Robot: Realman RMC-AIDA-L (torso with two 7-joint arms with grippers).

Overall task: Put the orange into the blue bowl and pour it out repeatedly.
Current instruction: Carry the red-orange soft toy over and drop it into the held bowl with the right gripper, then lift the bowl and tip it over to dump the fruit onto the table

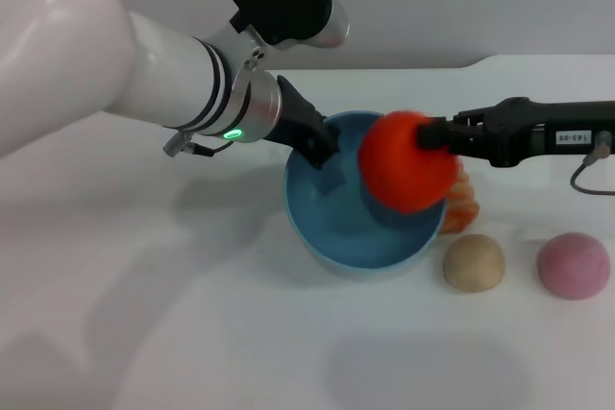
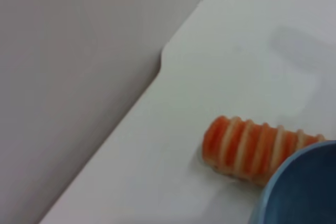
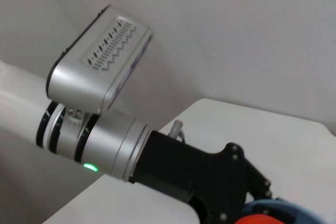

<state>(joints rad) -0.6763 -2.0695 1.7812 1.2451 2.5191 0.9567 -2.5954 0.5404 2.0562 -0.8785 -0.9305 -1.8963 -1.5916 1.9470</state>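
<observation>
Blue bowl (image 1: 370, 228) rim gripped by left hand (image 1: 325, 156); right hand (image 1: 430, 133) holds orange (image 1: 407, 162); left wrist shows loaf (image 2: 252, 148).

One orange (image 1: 408, 172), one blue bowl (image 1: 332, 237) and one striped orange-and-cream loaf (image 2: 252, 146) are on show. Two smaller balls lie on the one white worktop (image 1: 192, 333): one tan ball (image 1: 473, 262) and one pink ball (image 1: 574, 265). Two grippers count in: the left gripper (image 1: 322, 146) and the right gripper (image 1: 432, 133).
</observation>
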